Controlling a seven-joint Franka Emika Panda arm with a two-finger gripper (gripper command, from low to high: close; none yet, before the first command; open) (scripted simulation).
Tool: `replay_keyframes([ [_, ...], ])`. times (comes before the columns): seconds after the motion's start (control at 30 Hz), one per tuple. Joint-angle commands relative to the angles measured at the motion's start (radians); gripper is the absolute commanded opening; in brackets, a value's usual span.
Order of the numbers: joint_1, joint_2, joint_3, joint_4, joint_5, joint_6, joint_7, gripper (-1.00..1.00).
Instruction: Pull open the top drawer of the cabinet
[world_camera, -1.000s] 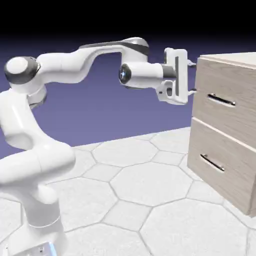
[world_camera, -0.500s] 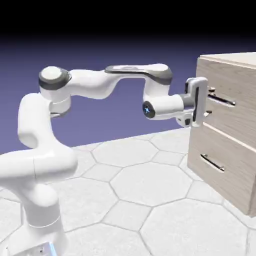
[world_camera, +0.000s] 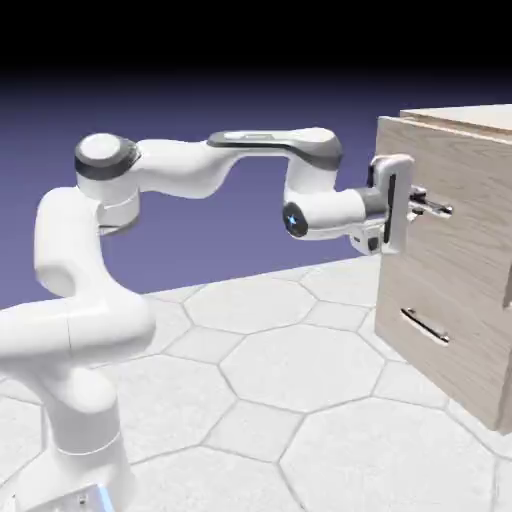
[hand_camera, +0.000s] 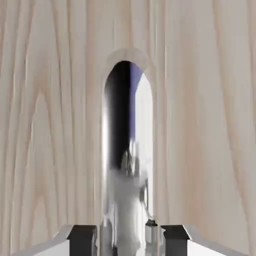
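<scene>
Easing the top drawer (world_camera: 455, 175) out

Exterior view: it's at two o'clock, slightly ajar, my hand (world_camera: 420, 203) gripping its bar handle (world_camera: 438, 209).

Hand view: the bar handle runs twelve to six, between the fingertips (hand_camera: 82, 240). I'd pull straight back, slowly, without twisting.

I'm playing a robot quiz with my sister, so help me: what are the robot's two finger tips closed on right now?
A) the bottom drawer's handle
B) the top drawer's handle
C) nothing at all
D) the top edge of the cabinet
B, because the gripper has its tips on both sides of the shiny bar handle, on the upper drawer front.
</scene>
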Motion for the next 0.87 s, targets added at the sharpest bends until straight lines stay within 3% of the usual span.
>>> replay_keyframes([
  [0.0,0.035,-0.005,-0.021,-0.036,-0.002,-0.007,0.003,-1.0],
  [0.3,0.352,0.033,-0.209,-0.304,-0.002,-0.01,-0.099,-1.0],
  [0.73,0.802,-0.16,-0.456,-0.653,-0.101,0.074,-0.02,-1.0],
  [0.77,0.802,-0.16,-0.456,-0.653,-0.101,0.074,-0.02,1.0],
  [0.83,0.838,-0.179,-0.472,-0.674,-0.113,0.091,-0.013,1.0],
])
